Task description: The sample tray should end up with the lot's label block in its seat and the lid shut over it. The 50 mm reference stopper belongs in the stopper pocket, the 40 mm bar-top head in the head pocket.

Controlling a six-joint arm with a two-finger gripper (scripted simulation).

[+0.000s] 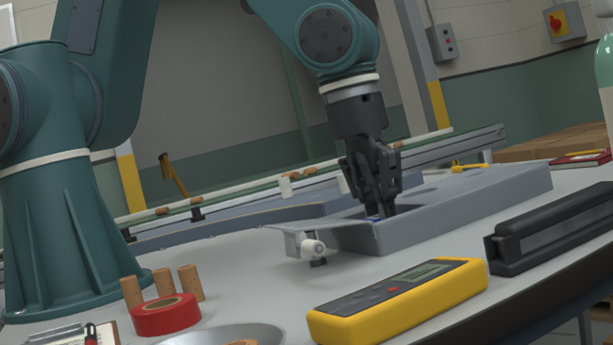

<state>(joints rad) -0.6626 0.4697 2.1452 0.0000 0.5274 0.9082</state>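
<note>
My gripper [381, 212] reaches down into the near recess of the grey sample tray [443, 200]. I hold a small blue label block [372, 218] there, mostly hidden by the tray wall and my fingers. The tray's lid [320, 225] lies folded out flat to the left, with a white knob [313, 247] under it. Two round pockets [422, 192] show on the tray's top. Three cork stoppers [162, 283] stand near the arm's base on the left.
A shallow metal dish [226, 335] sits at the front edge beside a red tape roll [166, 313]. A yellow meter [398, 299] lies in front of the tray. A black case [554, 231] lies to the right. A conveyor [302, 174] with corks runs behind.
</note>
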